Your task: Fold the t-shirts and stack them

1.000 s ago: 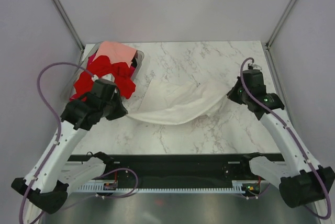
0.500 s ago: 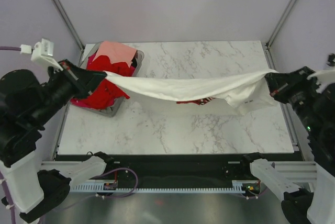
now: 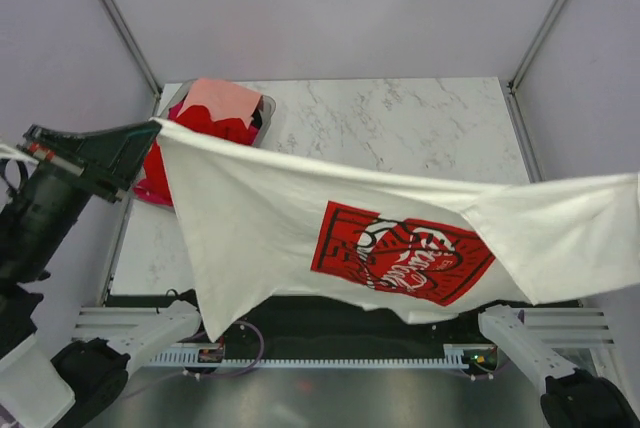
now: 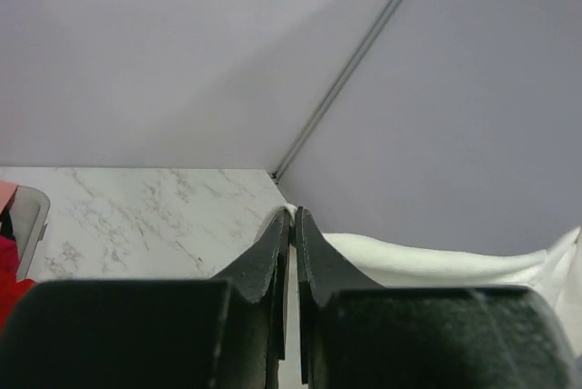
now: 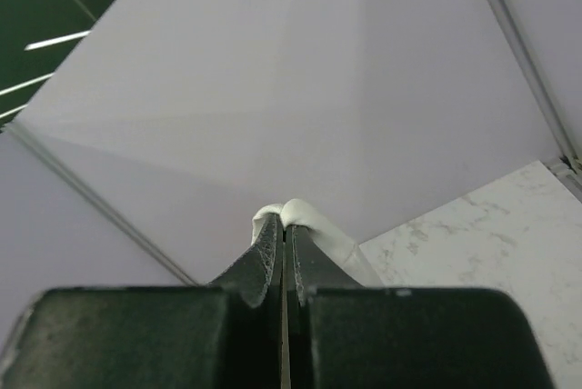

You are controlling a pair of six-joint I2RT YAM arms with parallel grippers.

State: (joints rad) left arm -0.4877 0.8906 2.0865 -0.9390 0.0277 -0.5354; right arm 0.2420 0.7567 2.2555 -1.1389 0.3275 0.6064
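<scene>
Tension between left gripper (image 4: 293, 218) and right gripper (image 5: 282, 222), both pinching cloth, now unfurls the cream-white t-shirt (image 3: 255, 218), ready to lay flat.

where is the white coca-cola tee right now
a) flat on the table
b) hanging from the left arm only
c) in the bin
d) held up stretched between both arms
d: the white tee hangs spread above the table, one end pinched in the fingers of the left gripper and the other in those of the right gripper.
</scene>
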